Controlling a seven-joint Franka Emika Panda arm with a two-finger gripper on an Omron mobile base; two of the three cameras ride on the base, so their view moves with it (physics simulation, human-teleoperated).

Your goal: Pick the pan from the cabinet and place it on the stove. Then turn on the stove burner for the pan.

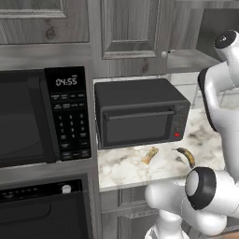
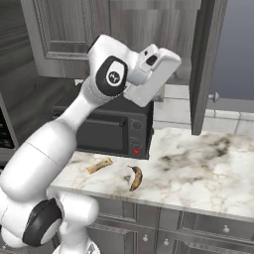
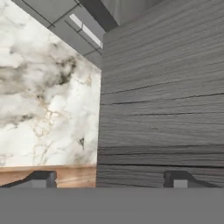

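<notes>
My gripper (image 3: pixel 109 179) is open, its two dark fingertips (image 3: pixel 41 177) spread wide with nothing between them. In the hand view it faces a grey wood-grain face of the cabinet (image 3: pixel 162 96), with marble counter (image 3: pixel 43 87) to the left. In the right base view the arm's wrist (image 2: pixel 151 67) is raised beside the cabinet's open door (image 2: pixel 203 64), which stands edge-on with its small knob (image 2: pixel 216 96) facing right. A closed cabinet door (image 1: pixel 133 28) hangs above the counter in the left base view. The pan, the stove and the stove burner are out of view.
A black toaster oven (image 1: pixel 140 114) stands on the marble counter (image 2: pixel 198 168) under the cabinets. A banana (image 2: pixel 135 177) and a tan bread-like piece (image 2: pixel 99 165) lie in front of it. A black microwave (image 1: pixel 42 116) sits at the left above a built-in oven (image 1: pixel 46 210).
</notes>
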